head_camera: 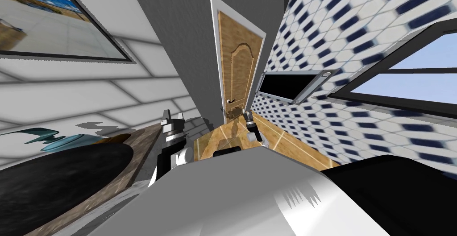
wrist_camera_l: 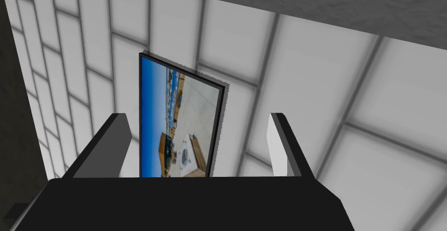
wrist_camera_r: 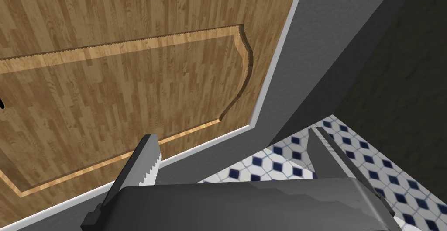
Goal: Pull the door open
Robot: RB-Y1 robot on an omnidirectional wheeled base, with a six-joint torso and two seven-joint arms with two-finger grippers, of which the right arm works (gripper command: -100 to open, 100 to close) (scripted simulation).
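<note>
Our right gripper had its two thin fingers wide apart and held nothing. It pointed at the brown wooden door in its white frame, near it but not touching. The small dark handle sat low on the door's left side. Our left gripper, fingers apart too, hung left of the door.

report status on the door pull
Left gripper open, empty, raised by the tiled wall. Right gripper open, empty, facing the wooden door, short of its handle. Door looks shut. Nothing in the way.
</note>
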